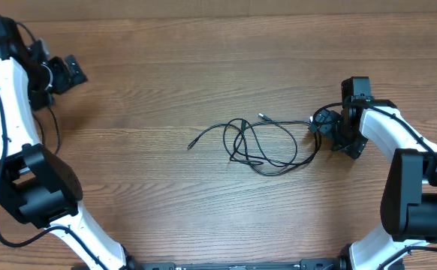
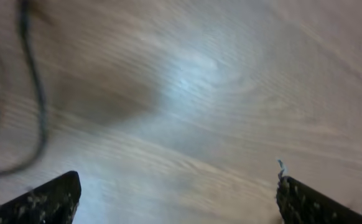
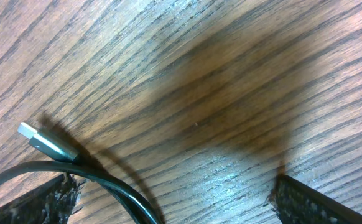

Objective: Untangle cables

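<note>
The cables (image 1: 257, 145) lie mid-table (image 1: 203, 217) in a loose tangle of overlapping loops, with one end trailing left (a silver tip shows near the top). The right gripper (image 1: 322, 122) sits at the tangle's right end. The left gripper (image 1: 74, 73) is well apart, at the upper left.

A wooden table (image 1: 203, 60) carries thin black cables (image 1: 252, 146) in loose loops at its middle, trailing toward nine o'clock.

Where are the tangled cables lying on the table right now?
In the overhead view the cables lie in loose loops near the middle of the table, with their right end beside the open right gripper.
</note>
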Controlling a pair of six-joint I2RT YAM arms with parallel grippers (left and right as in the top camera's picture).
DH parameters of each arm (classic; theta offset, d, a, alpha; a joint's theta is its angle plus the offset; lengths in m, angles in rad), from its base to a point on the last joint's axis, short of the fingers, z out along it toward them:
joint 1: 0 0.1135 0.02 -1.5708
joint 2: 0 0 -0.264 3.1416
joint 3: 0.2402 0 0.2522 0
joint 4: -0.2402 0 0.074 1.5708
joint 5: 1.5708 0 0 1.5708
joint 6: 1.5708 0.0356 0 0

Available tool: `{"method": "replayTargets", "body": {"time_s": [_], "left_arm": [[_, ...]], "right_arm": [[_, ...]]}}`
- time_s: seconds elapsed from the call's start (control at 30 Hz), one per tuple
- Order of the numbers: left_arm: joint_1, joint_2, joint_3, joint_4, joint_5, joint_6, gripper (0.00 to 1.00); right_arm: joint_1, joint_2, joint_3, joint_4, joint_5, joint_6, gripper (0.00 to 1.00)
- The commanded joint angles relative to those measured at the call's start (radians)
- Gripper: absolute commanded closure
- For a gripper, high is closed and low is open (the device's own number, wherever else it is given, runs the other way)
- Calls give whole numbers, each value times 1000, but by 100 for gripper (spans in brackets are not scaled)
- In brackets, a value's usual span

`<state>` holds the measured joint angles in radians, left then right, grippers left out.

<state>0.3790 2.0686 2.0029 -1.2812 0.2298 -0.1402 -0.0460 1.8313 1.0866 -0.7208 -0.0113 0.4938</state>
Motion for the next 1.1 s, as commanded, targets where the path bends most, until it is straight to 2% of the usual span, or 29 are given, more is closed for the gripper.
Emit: {"method": "replayTargets", "body": {"time_s": [0.0,0.2,0.33,0.47,0.63,0.73,0.87,1.07], "left_arm": [[-73,-5,8,-58,61,-13,0],[-253,-5,8,-139,86,-5,0],[-395,-5,8,-154,86,6,1],[-560,-5,8,-137,95,5,2],[-702,-5,8,-107,247,5,1],[-808,-5,8,-97,240,4,1],[-943,-4,8,-79,90,-119,0],[-1045,-2,1,-71,-67,-336,0]], "right_arm": [[-4,19,-33,18,-43,4,0],[-4,19,-32,9,-43,3,0],[-4,14,29,-77,-44,-21,0],[-4,-42,35,-79,-262,-187,0],[-13,-126,35,-76,-282,-184,2],[-49,-167,35,-61,-276,-168,1],[-93,-164,32,-82,-200,-146,0],[-96,-163,30,-82,-60,-121,0]]}}
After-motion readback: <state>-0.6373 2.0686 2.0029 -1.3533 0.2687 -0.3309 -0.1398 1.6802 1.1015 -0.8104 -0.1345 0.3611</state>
